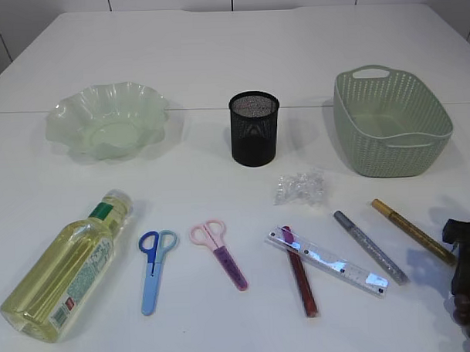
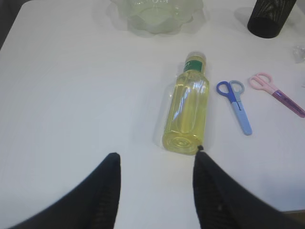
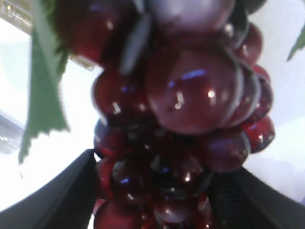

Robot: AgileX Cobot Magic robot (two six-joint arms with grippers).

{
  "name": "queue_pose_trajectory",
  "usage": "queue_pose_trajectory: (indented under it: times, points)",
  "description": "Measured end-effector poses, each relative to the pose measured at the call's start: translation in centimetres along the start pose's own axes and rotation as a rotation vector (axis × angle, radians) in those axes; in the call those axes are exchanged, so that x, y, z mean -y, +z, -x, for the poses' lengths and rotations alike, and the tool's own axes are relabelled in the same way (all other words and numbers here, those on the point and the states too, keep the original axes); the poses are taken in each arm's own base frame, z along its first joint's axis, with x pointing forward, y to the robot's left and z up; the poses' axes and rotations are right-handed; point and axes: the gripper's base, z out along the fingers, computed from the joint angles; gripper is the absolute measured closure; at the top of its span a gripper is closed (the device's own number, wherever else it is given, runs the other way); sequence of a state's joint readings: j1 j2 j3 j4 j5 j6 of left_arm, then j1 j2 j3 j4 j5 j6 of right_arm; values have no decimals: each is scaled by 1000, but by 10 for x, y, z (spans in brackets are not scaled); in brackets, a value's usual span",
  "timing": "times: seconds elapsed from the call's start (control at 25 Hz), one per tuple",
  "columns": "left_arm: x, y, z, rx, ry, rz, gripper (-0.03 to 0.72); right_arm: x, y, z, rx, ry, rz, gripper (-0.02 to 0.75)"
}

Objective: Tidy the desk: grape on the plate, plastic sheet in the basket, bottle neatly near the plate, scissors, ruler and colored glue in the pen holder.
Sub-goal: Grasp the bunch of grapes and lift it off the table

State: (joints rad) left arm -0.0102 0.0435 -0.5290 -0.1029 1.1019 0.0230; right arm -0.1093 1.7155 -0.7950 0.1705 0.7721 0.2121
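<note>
While the right tool straddles the grape with spread fingers not yet clamped, the bunch sits at the bench's near right edge, far from the plate. The left tool hangs released in front of the bottle.

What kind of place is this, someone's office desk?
Probably a staged test bench rather than a real desk: a bare white table with stationery laid in a row, like the blue scissors and ruler, plus an empty pen holder.
</note>
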Motion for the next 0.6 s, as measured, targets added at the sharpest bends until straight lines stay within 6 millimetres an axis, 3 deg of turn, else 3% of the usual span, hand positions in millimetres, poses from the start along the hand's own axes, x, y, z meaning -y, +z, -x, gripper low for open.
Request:
queue_pose_trajectory:
  times: [0.44,0.6]
  points:
    - [0,0,0,0,0,0,327,-1,0,0,0,1,1,453]
    - [0,0,0,0,0,0,327,0,0,0,-2,1,1,487]
